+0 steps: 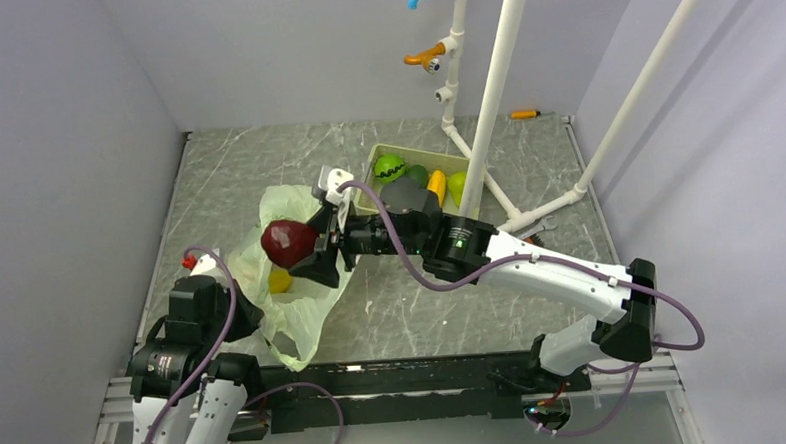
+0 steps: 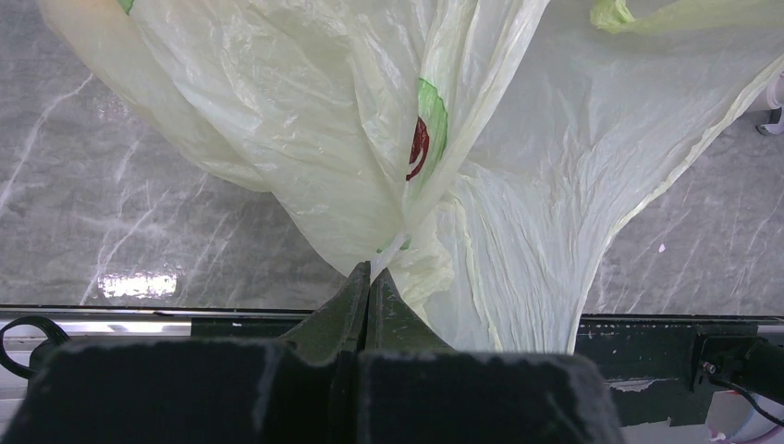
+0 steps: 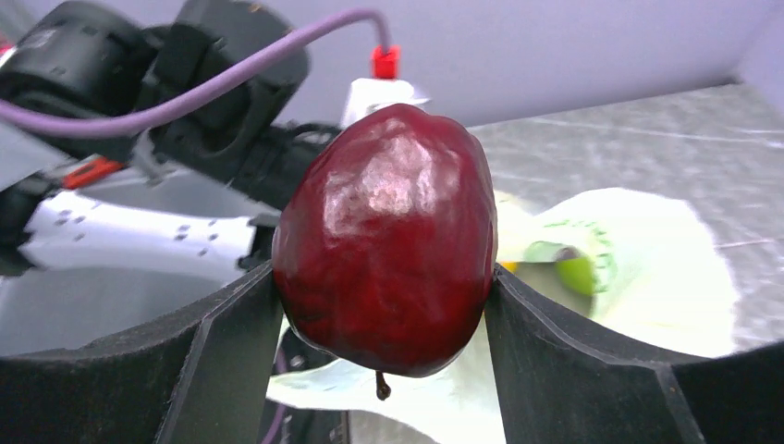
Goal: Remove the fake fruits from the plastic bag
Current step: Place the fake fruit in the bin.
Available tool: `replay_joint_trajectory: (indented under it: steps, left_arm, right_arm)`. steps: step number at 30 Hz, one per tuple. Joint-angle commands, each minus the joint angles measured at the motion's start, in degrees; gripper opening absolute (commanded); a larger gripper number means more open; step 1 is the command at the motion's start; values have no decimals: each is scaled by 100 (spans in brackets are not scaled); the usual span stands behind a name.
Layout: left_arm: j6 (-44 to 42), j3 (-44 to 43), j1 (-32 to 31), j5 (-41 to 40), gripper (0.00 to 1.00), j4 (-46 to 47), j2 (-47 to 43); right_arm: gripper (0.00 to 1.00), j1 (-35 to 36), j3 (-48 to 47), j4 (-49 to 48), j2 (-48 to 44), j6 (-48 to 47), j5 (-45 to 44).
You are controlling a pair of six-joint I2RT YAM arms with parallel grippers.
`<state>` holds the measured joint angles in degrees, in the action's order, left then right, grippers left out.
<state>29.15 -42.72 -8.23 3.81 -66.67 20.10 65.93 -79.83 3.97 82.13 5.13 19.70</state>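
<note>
1. The maroon fruit (image 3: 386, 239) is off the table, above the plastic bag (image 1: 295, 324). It is clamped between the two dark fingers (image 3: 231, 342) of the right gripper (image 3: 384, 277). In the right wrist view one finger presses on each flank, and a short stem points downward.
2. The right gripper's jaws are spread only as wide as the fruit and grip it firmly. In the top view the gripper reaches leftward across the table, over the bag's far half.
3. The bag lies crumpled on the left-centre of the grey marbled table (image 1: 266, 157), under and beside the held fruit. A yellow fruit (image 1: 279, 280) sits in the bag, just on the near side of the maroon one.
4. The left gripper (image 2: 372, 277) has its jaws pressed together on a thin fold of the bag's film near the table's near edge. From the pinch the film fans outward, showing a red and green print.
5. A beige tray (image 1: 421, 153) stands beyond the right gripper, close to the bag. It holds a green ball with a dark zigzag band (image 1: 389, 166), a dark green fruit (image 1: 416, 174), a yellow-orange oblong fruit (image 1: 436, 185) and a bright green fruit (image 1: 456, 185).
6. A white pipe frame (image 1: 493, 87) rises just beside the tray's right end.
</note>
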Motion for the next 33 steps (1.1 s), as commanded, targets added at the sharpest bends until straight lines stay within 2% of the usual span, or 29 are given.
replay_joint_trajectory:
  steps: [1, 9, 12, 16, 20, 22, 27, 33]
  left_arm:
    - [-60, -25, -3, 94, 0, 182, -29]
    - [-89, -16, -2, 134, 0, 192, -45]
    - [-85, -17, -2, 154, 0, 163, -41]
    - [-94, -7, 0, 156, 0, 215, -65]
    - [-94, -8, 4, 179, 0, 152, -44]
    - [-101, -6, -3, 172, 0, 175, -71]
    - [-102, -6, -2, 169, 0, 165, -24]
    - [-77, -8, -3, 132, 0, 192, -5]
  right_arm:
    - [0, -18, -331, 123, -48, -546, -1583]
    - [0, -231, -261, -276, 361, -1351, -4715]
    - [0, -723, -389, -124, 637, -1064, -5199]
    - [0, -1447, -621, 197, 1262, -693, -5327]
    - [0, -1856, -1356, 1143, 2326, -432, -5375]
    - [0, -2084, -1743, 1569, 2811, -128, -5066]
    - [0, -2617, -2766, 2545, 3759, 574, -3595]
    - [3, -2913, -2917, 2853, 4092, 1032, -2968]
